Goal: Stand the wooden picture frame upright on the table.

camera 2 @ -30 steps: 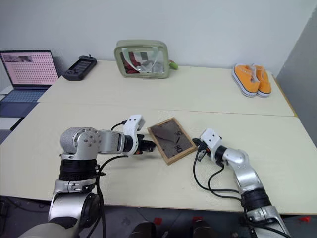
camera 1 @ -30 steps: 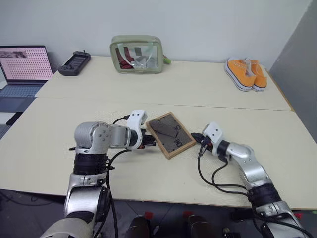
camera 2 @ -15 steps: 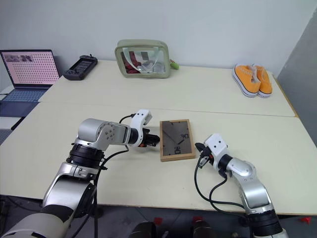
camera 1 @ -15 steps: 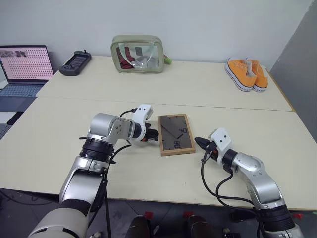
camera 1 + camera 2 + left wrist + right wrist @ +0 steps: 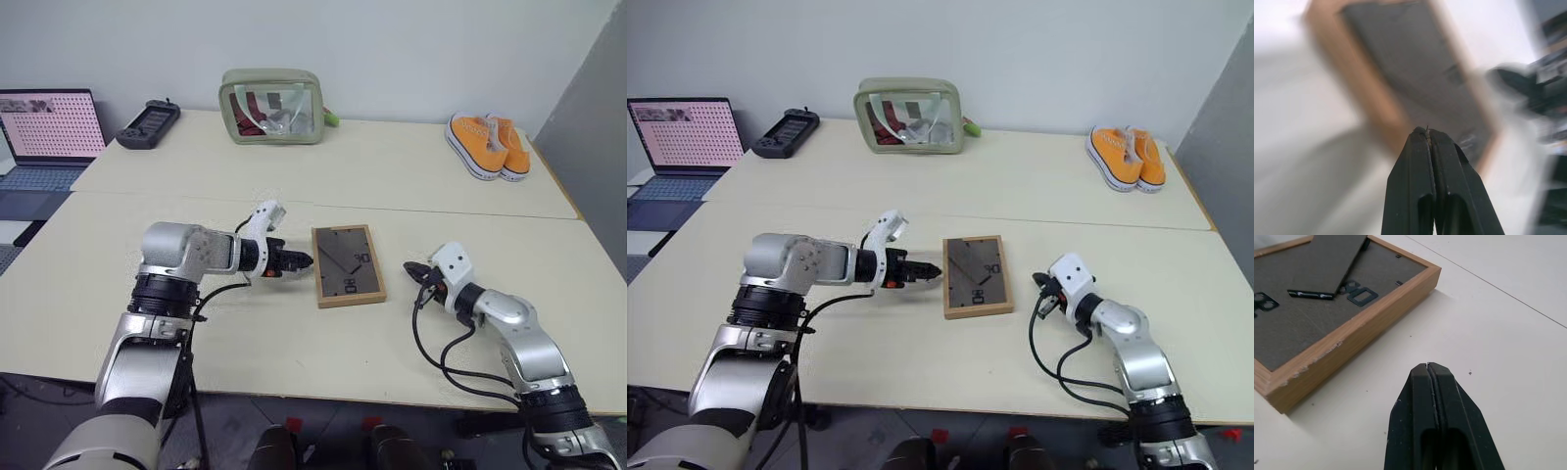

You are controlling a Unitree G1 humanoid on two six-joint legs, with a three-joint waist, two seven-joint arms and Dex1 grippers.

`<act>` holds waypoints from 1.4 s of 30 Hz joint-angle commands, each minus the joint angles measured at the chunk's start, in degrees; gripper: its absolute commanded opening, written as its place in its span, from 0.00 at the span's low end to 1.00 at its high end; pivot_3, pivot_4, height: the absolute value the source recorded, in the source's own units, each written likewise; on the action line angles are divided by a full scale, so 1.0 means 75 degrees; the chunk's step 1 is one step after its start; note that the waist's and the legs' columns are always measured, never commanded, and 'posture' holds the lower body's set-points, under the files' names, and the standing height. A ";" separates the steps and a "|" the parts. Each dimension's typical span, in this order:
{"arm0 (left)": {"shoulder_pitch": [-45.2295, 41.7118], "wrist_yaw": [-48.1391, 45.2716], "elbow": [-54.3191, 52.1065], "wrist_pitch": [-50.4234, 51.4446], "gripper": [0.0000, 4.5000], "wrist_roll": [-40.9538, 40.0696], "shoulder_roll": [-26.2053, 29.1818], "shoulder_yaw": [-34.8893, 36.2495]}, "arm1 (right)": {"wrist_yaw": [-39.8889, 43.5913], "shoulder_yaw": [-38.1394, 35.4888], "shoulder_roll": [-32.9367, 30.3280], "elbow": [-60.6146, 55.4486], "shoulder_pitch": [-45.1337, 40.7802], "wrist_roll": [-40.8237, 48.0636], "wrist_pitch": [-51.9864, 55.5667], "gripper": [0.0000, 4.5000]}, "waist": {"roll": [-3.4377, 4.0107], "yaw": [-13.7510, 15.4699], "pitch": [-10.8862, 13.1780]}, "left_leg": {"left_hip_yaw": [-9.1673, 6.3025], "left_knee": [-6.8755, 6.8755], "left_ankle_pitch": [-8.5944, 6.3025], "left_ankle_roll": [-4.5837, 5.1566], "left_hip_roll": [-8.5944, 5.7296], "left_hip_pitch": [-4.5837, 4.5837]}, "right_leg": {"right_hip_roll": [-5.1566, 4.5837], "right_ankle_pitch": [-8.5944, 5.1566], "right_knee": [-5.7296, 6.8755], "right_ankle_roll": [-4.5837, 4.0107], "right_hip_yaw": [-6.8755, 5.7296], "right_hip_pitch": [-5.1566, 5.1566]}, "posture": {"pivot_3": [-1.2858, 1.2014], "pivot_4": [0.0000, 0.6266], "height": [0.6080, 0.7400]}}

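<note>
Far left, a laptop [image 5: 49,132] sits open, screen lit pink — just right of it lies a black handheld controller [image 5: 148,123]. A green transparent pouch [image 5: 271,107] stands far centre, and orange sneakers [image 5: 489,145] sit paired far right.

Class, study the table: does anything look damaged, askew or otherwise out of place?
Yes. The picture frame lies face down on the table, grey back up, instead of standing. In the right wrist view, its wooden edge looks chipped.
</note>
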 commanded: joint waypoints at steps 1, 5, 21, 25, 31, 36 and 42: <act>0.0324 0.0029 -0.0139 0.0954 0.00 -0.0556 0.0065 0.1034 | 0.0197 -0.0162 -0.0275 -0.0005 -0.0352 0.0021 -0.0248 0.00 | 0.0000 -0.0024 0.0000 | -0.0001 0.0000 0.0000 0.0000 0.0000 0.0001 | 0.0000 0.0000 0.0002 0.0000 0.0000 0.0000 | 0.52 0.24 1.00; 0.0896 0.0133 -0.0680 0.1626 0.00 -0.0834 0.0212 0.1316 | 0.0328 -0.0143 -0.0464 0.0100 -0.0329 0.0014 -0.0382 0.00 | 0.0000 -0.0041 0.0000 | -0.0009 0.0000 0.0000 -0.0001 0.0003 0.0001 | 0.0001 -0.0004 0.0014 -0.0007 -0.0008 -0.0003 | 0.52 0.24 1.00; 0.1378 0.1201 -0.0903 0.1679 0.72 -0.1712 0.0051 0.1470 | 0.0212 0.0161 -0.0134 -0.0092 -0.0124 -0.0075 -0.0471 0.00 | 0.0001 -0.0026 -0.0001 | -0.0011 0.0002 0.0001 -0.0002 0.0002 0.0004 | -0.0002 -0.0005 0.0015 -0.0008 -0.0010 0.0003 | 0.52 0.24 1.00; 0.1240 0.1385 -0.0106 0.1437 0.72 -0.1420 -0.0401 0.1961 | 0.0060 0.0409 0.0148 -0.0097 -0.0133 -0.0190 -0.0491 0.00 | 0.0001 -0.0023 -0.0001 | -0.0011 0.0002 0.0001 -0.0002 0.0002 0.0004 | -0.0002 -0.0005 0.0014 -0.0008 -0.0012 0.0003 | 0.52 0.24 1.00; 0.1273 0.1638 0.0321 0.1091 0.72 -0.1040 -0.0809 0.1849 | -0.0136 0.0619 0.0514 0.0008 -0.0206 -0.0316 -0.0498 0.00 | 0.0003 -0.0033 -0.0003 | -0.0010 0.0000 0.0001 -0.0002 0.0003 0.0009 | -0.0002 -0.0005 0.0016 -0.0008 -0.0013 0.0004 | 0.52 0.24 1.00; 0.1342 0.1665 0.0218 0.1209 0.72 -0.0941 -0.0934 0.1672 | -0.0313 0.0741 0.0818 0.0083 -0.0243 -0.0352 -0.0448 0.00 | 0.0004 -0.0041 -0.0004 | -0.0009 -0.0001 0.0001 -0.0002 0.0004 0.0011 | -0.0001 -0.0005 0.0018 -0.0008 -0.0012 0.0004 | 0.52 0.24 1.00; 0.1229 0.1821 0.0402 0.1151 0.72 -0.0758 -0.0972 0.1788 | -0.0596 0.0843 0.1288 0.0067 -0.0391 -0.0319 -0.0334 0.00 | 0.0004 -0.0041 -0.0004 | -0.0010 -0.0001 0.0001 -0.0003 0.0004 0.0014 | -0.0002 -0.0005 0.0018 -0.0008 -0.0012 0.0006 | 0.52 0.24 1.00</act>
